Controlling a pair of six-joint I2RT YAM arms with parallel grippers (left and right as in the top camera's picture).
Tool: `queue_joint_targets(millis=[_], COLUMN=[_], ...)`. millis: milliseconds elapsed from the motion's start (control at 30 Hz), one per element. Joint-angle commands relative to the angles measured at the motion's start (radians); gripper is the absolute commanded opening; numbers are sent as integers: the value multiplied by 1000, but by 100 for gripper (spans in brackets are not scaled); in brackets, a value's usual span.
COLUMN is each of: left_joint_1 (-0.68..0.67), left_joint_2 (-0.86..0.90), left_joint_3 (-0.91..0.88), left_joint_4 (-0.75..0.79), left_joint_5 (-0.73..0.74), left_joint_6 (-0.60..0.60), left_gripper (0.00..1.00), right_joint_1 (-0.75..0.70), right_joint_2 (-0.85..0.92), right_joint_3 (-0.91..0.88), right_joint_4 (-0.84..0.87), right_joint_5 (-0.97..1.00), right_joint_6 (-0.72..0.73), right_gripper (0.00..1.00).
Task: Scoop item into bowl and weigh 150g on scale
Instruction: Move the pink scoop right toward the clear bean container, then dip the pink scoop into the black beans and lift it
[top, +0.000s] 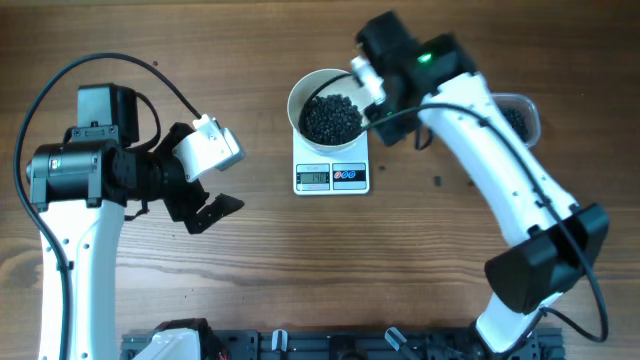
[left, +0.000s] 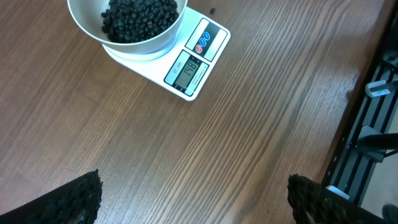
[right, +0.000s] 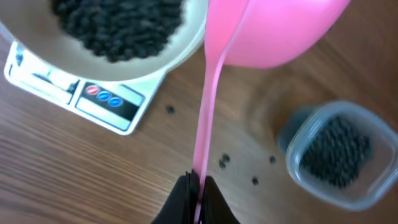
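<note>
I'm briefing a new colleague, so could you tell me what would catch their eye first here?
A white bowl heaped with black beads sits on the scale near the table's middle. The right gripper pinches a pink scoop by its handle beside the bowl, with a clear tub of beads nearby.
</note>
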Motion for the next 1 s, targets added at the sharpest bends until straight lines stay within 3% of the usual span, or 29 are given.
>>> queue_joint_targets(millis=[0, 267, 467, 700, 833, 967], left_joint_1=[4, 4, 4, 4, 4, 4], left_joint_2=[-10, -10, -10, -10, -10, -10], left_joint_3=[19, 19, 19, 19, 19, 19], left_joint_4=[0, 0, 0, 0, 0, 0], left_joint_5=[22, 22, 22, 22, 22, 22], left_joint_6=[20, 20, 20, 20, 20, 20], left_gripper=[100, 100, 100, 100, 100, 100], right_joint_1=[-59, -175, -335, -483, -523, -535], right_joint_2=[-31, -35, -35, -15, 14, 66], right_joint_3=[83, 87, 84, 12, -25, -39], right_joint_4=[-38, -124, -227, -227, -227, -227], right_joint_5=[-107, -176, -92, -114, -221, -263], right_joint_6=[61, 87, 172, 181, 187, 273], right_gripper=[4, 4, 4, 4, 4, 4])
